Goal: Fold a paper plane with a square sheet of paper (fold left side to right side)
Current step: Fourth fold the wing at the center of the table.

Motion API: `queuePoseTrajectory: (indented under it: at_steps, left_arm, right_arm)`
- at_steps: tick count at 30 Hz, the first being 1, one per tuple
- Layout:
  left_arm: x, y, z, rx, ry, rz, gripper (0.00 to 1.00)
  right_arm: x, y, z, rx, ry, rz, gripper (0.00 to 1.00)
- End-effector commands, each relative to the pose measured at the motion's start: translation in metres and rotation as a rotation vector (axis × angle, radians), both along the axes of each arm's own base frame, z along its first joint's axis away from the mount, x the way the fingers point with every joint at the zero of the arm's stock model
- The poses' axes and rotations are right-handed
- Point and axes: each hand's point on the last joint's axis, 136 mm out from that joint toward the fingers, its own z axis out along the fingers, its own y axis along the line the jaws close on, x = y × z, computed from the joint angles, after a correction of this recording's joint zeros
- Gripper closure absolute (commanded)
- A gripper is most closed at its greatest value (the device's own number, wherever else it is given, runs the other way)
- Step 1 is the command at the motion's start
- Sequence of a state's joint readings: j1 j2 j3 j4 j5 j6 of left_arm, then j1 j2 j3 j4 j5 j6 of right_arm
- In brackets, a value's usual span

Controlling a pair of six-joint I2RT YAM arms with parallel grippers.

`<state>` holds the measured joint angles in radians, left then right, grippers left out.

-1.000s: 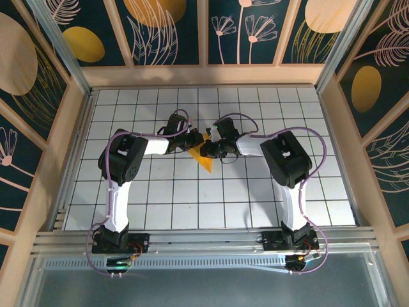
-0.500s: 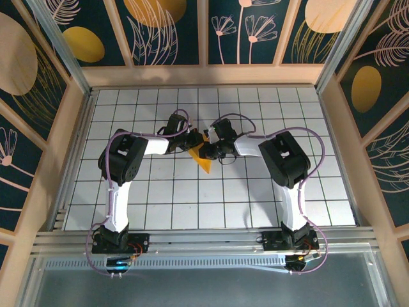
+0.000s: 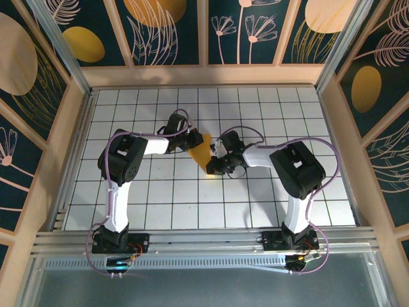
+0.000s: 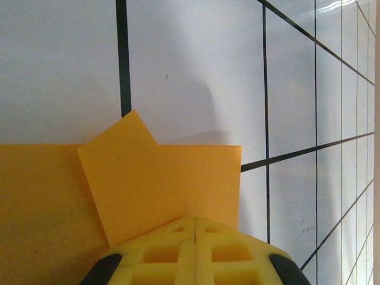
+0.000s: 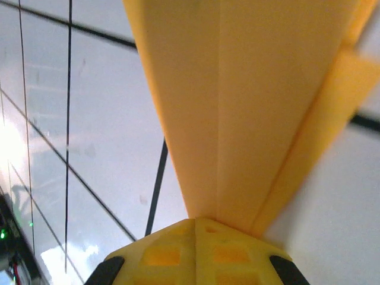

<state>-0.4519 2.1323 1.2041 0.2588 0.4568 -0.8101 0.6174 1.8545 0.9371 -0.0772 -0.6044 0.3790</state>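
Paper plane (image 4: 166, 184) cut off by the left wrist view's left edge, near end hidden behind yellow fingers (image 4: 160, 261). Right wrist view: one flap blurred.

Your overhead shot is bright and even, lit from somewhere up top, so you only get soft little shadows on the white table (image 3: 160, 192). The wide lens makes the patterned walls (image 3: 38, 96) splay outward at the edges. Your left wrist cam is sharp, with a faint grey shadow on the tile just above the folded paper (image 4: 160, 190) and glare in the top right corner. Your right wrist cam is softer: the paper's right edge smears out of focus, and there's a hot white flare on the tiles at the left.
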Motion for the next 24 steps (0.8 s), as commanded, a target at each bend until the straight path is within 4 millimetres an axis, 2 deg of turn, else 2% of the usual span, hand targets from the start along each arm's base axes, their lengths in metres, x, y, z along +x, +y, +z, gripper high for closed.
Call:
queuePoseTrajectory:
  at_steps: [1, 3, 4, 8, 11, 14, 18, 24]
  left_arm:
    - [-0.002, 0.006, -0.003, 0.041, 0.042, 0.013, 0.88]
    - [0.004, 0.0, 0.018, 0.006, 0.006, -0.002, 0.82]
    - [0.006, -0.003, 0.027, -0.009, -0.011, -0.009, 0.79]
    - [0.011, -0.002, 0.072, -0.028, -0.115, -0.015, 0.67]
    - [0.009, 0.01, 0.098, 0.004, -0.193, 0.019, 0.61]
    - [0.003, 0.03, 0.113, 0.064, -0.253, 0.078, 0.59]
    - [-0.012, 0.061, 0.121, 0.15, -0.306, 0.162, 0.56]
    - [-0.04, 0.101, 0.116, 0.24, -0.33, 0.269, 0.5]
  right_arm:
    - [-0.017, -0.005, 0.014, 0.003, 0.014, 0.043, 1.0]
    - [-0.007, -0.005, 0.031, 0.031, -0.032, 0.04, 1.0]
    - [-0.001, -0.004, 0.039, 0.045, -0.059, 0.037, 0.97]
    - [0.032, -0.01, 0.069, 0.079, -0.191, -0.006, 0.76]
    - [0.062, -0.022, 0.079, 0.096, -0.263, -0.075, 0.66]
    - [0.084, -0.024, 0.079, 0.092, -0.31, -0.109, 0.58]
    - [0.103, -0.016, 0.067, 0.079, -0.311, -0.11, 0.57]
    - [0.118, -0.007, 0.045, 0.07, -0.278, -0.105, 0.57]
